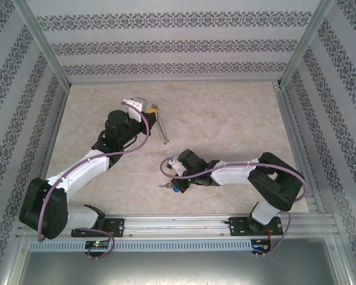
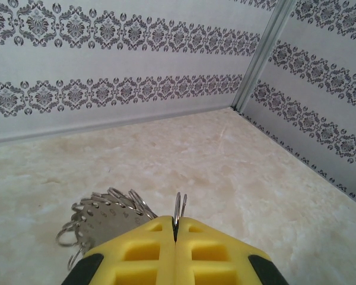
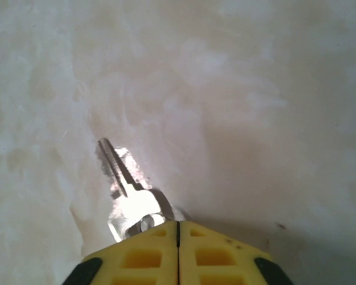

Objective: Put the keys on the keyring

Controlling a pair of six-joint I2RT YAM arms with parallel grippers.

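Yellow-padded left gripper (image 2: pixel 175 228) — pinching what?
— The keyring (image 2: pixel 107 211), clamped tight toward the far edge of the table (image 1: pixel 237 119); right gripper (image 3: pixel 178 228), jaws pressed together, is empty just over the key (image 3: pixel 121 178) close to the near edge.

Left claw (image 1: pixel 148 110) at the far left of the worktop (image 1: pixel 237 119), pinching the keyring (image 1: pixel 161 129), which trails right and nearer; right claw (image 1: pixel 177 183) near the front centre, shut just over the key (image 3: pixel 126 185); key and keyring well apart.
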